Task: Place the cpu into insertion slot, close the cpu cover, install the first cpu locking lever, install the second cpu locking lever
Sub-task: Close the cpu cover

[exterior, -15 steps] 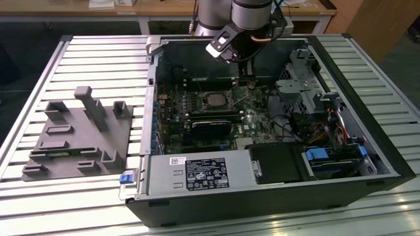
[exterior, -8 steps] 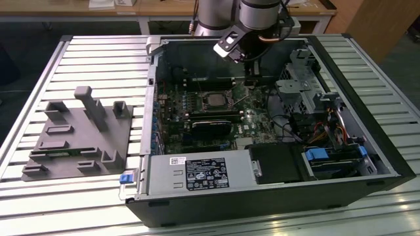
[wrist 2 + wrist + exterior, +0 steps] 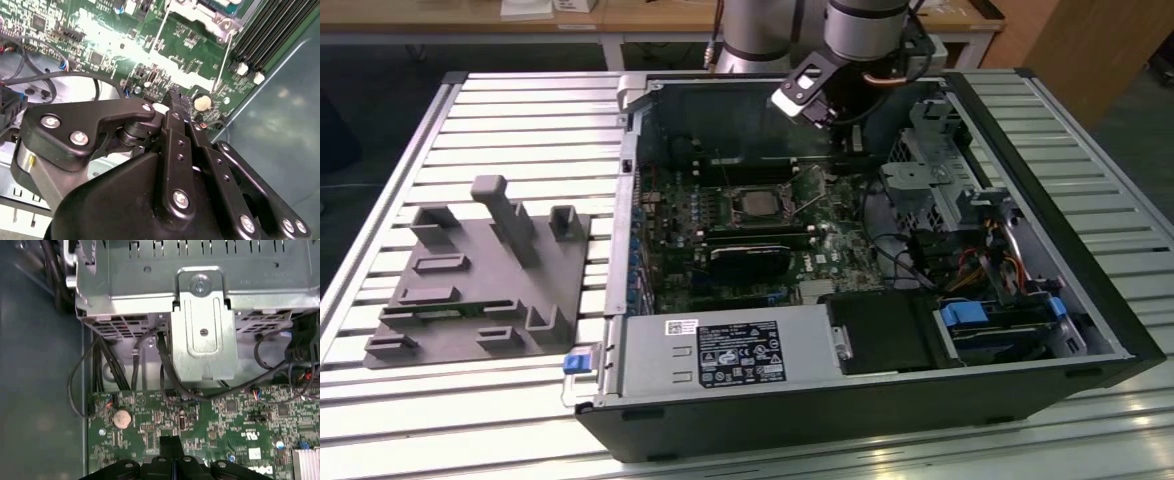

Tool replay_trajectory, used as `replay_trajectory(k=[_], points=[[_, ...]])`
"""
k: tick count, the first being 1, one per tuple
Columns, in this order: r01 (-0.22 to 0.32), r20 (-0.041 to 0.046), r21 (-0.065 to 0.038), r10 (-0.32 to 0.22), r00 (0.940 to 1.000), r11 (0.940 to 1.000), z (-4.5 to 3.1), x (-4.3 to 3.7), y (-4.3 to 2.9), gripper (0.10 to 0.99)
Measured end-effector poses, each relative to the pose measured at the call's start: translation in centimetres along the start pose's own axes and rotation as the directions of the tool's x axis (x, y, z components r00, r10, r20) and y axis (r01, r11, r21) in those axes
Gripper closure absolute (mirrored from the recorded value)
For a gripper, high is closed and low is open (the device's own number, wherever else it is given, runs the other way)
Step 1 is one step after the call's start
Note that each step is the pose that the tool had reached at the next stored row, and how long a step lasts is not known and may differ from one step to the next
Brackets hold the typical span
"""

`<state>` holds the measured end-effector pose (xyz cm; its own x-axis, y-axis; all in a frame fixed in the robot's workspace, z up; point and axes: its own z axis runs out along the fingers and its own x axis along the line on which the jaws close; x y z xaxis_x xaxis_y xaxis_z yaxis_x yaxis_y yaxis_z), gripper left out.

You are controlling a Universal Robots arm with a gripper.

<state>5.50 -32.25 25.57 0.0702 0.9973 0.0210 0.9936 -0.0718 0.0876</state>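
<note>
The insertion slot (image 3: 754,201) sits mid-board inside the open computer case, a dark square with a thin silver rim. That rim, the cpu cover (image 3: 216,19), seems to lie flat on it. I can make out the cpu in the centre. Two thin silver locking levers (image 3: 159,37) (image 3: 226,57) run out from the socket toward my gripper. My gripper (image 3: 175,100) hangs over the green board near a coin battery (image 3: 121,418), to the exterior view's right of the socket and further back. In the first wrist view the gripper (image 3: 171,442) has both fingers pressed together with nothing between them.
A silver drive cage (image 3: 202,325) with black cables stands just beyond the board edge. Long black memory slots (image 3: 270,35) run beside the socket. The power supply (image 3: 720,355) fills the case front. A grey fixture (image 3: 480,270) lies on the slatted table at the exterior view's left.
</note>
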Motion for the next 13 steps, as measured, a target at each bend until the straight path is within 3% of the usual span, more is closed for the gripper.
replay_trajectory(k=[13], points=[[0.0, 0.0013, 0.012, 0.0, 1.0, 0.9999, 1.87, -0.01, 0.23, 0.98]])
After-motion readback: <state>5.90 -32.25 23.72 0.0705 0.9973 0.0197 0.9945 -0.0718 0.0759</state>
